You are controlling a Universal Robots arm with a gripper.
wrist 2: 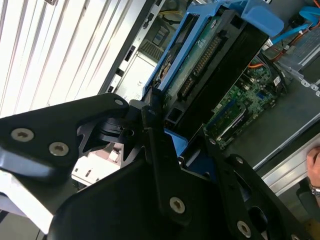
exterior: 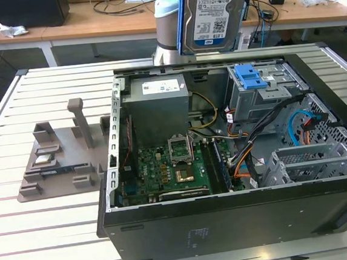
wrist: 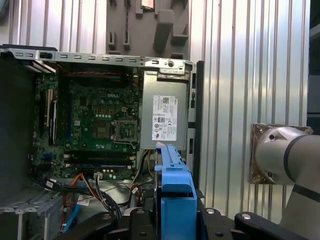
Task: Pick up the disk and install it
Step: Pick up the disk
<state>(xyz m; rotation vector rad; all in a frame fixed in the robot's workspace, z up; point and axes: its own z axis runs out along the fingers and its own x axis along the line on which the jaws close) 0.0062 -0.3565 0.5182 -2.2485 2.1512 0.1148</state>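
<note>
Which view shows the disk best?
The exterior view: the disk hangs above the case, label side facing the camera. The second wrist view shows its connector side in the blue bracket; the first wrist view shows it edge-on.

Silver disk (exterior: 216, 4), blue bracket (wrist: 175, 200); green motherboard (exterior: 160, 167).

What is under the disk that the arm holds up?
The open computer case: its grey power supply and green motherboard lie below the disk. The disk covers what is straight beneath it.
</note>
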